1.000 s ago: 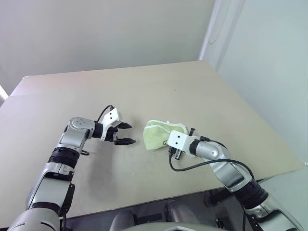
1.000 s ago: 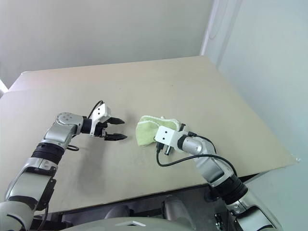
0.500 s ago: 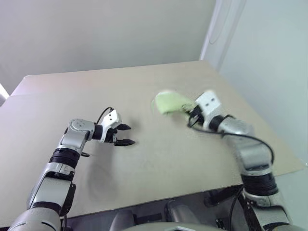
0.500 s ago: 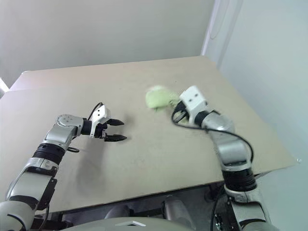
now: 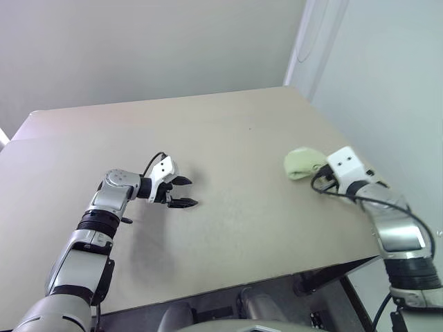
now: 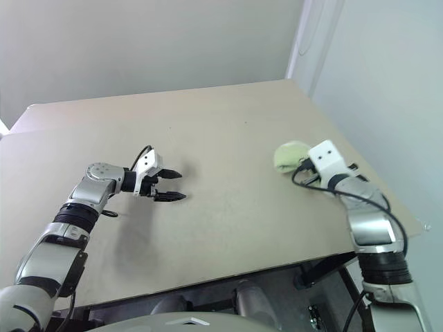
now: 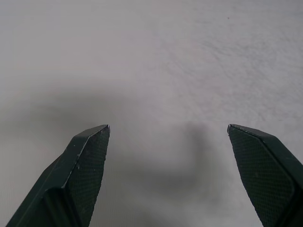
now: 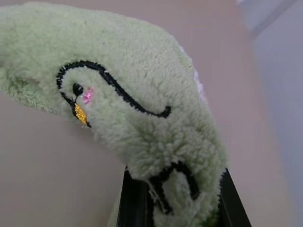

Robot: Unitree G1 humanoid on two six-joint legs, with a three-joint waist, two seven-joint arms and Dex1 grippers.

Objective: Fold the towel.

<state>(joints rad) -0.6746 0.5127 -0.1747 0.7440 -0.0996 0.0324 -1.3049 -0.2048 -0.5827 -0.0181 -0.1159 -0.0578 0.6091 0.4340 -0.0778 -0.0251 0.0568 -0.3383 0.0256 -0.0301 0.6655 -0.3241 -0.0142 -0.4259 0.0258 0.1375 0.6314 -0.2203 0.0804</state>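
Towel (image 5: 299, 163) bunched into a small lime-green wad sits in the right pincer (image 8: 173, 198), clamped tight between its two black fingers and held over the right side of the tabletop (image 5: 228, 138), not far from the edge. Whether the wad brushes the surface or hangs just clear of it is hard to tell. In the right wrist view a dark stitched figure with a yellow and pink spot shows on the cloth. The left pincer (image 5: 185, 192) hovers well apart over the bare middle of the tabletop, jaws wide and holding nothing. By the look of it, the folding proper has not begun; the cloth is only being carried. The next move likely calls for laying it down flat and spreading it, with the left pincer taking an edge.
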